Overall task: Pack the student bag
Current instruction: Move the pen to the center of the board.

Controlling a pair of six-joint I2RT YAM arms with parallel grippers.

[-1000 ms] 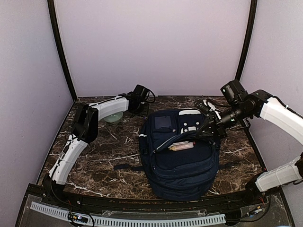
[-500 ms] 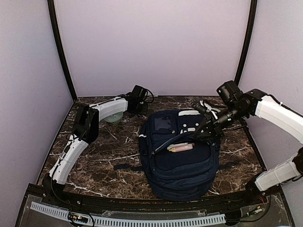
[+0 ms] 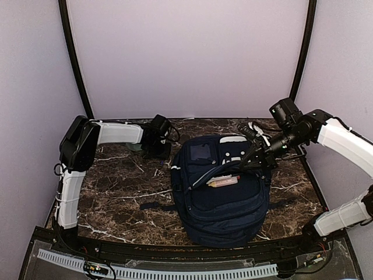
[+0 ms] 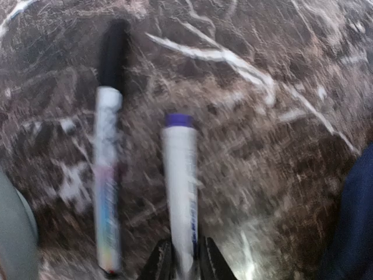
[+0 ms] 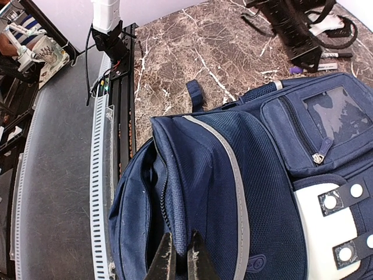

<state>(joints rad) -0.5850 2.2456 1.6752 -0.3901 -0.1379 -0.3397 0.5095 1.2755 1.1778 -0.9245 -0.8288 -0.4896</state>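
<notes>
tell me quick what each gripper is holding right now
Left gripper: closed on the white purple-capped marker pen.
Right gripper: closed, pinching the navy blue fabric backpack's flap.

Student bag point(image 3: 224, 201) is navy, purple-capped marker point(image 4: 180, 186) white, table point(image 3: 128, 192) brown with white veins.

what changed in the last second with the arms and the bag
The left arm swung back toward its own side, elbow raised, and the left gripper came nearer and closed on the purple-capped marker lying on the table. The right gripper stayed pinched on the open edge of the student bag, which did not move.
</notes>
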